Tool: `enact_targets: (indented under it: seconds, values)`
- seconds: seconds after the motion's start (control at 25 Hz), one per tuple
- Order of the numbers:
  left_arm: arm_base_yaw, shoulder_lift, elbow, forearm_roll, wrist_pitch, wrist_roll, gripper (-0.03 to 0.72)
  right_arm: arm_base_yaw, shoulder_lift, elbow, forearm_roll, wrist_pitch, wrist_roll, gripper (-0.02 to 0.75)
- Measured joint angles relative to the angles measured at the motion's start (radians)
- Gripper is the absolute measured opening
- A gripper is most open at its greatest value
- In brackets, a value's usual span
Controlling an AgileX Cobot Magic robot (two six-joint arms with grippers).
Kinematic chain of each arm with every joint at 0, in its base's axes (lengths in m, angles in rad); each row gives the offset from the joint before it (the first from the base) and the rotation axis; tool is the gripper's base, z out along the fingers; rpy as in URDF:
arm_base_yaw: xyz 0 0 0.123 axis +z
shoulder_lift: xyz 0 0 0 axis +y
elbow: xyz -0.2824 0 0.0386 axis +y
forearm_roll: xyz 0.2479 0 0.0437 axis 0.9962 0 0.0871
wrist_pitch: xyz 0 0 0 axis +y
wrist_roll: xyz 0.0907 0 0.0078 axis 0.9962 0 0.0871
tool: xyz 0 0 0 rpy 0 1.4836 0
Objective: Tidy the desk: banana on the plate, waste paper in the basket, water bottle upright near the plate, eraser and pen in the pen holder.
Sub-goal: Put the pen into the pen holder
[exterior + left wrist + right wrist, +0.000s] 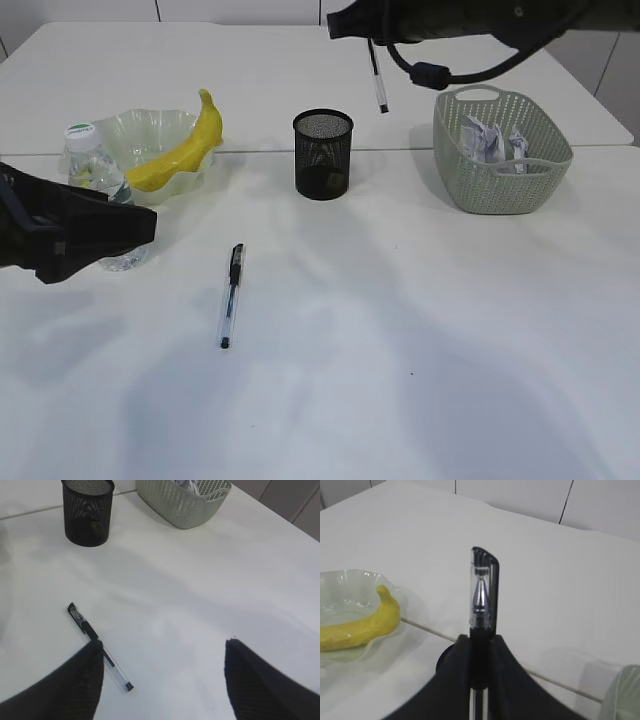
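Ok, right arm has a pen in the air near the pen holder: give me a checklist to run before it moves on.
1. Right gripper shut on the held pen: ok.
2. Held pen hangs roughly vertical, cap end up: ok.
3. Held pen directly over the pen holder: not ok, it hangs to the right of it in the exterior view.
4. Pen holder upright, mouth unobstructed: ok.
5. Left gripper open, clear of the holder: ok.
6. Second pen lies on the table, not yet picked: ok.
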Motion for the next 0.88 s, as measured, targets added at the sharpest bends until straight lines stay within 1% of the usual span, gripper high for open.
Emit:
enact_targets:
  seconds: [0.48, 0.88]
  values:
    - [0.000, 0.000, 0.000, 0.036, 0.012, 0.000, 0.529, -0.052, 0.156, 0.000, -0.006, -0.292, 0.000, 0.037]
    - [0.000, 0.000, 0.000, 0.045, 0.040, 0.000, 0.528, -0.065, 0.256, -0.102, -0.009, -0.396, 0.000, 0.036]
